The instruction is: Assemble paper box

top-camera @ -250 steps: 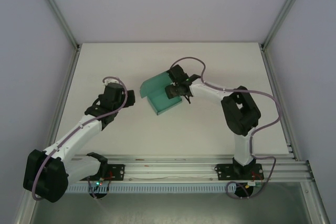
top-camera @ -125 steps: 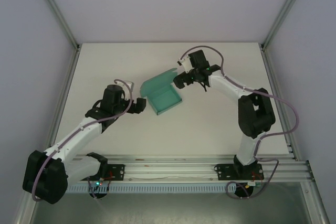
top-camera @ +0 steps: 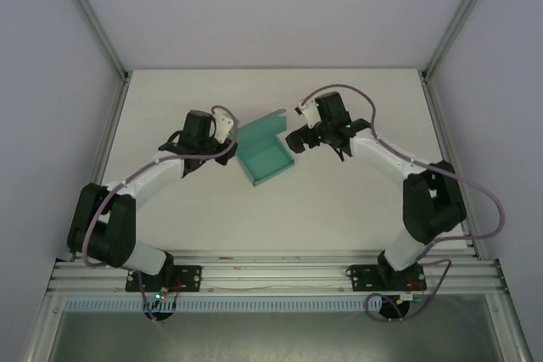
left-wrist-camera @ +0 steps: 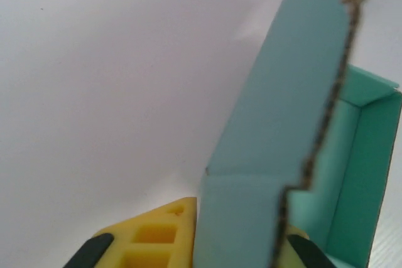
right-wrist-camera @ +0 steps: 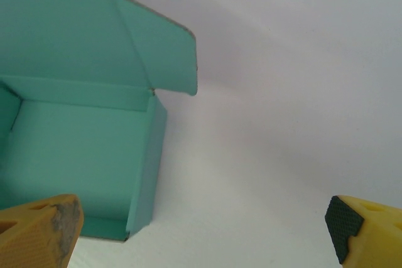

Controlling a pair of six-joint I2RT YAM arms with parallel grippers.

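Currently left gripper (top-camera: 227,130) clamps the paper box (top-camera: 265,157) by a raised flap on its left. Box rests on the table (top-camera: 339,201), lid raised; right gripper (top-camera: 293,139) hangs spread wide just right of it.

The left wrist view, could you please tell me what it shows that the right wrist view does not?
The left wrist view has the left gripper shut on a raised flap of the paper box, with the flap's ragged cut edge close up. The right wrist view has the right gripper open above bare table, beside the box's open tray and raised lid flaps. Both share the teal box and the white table.
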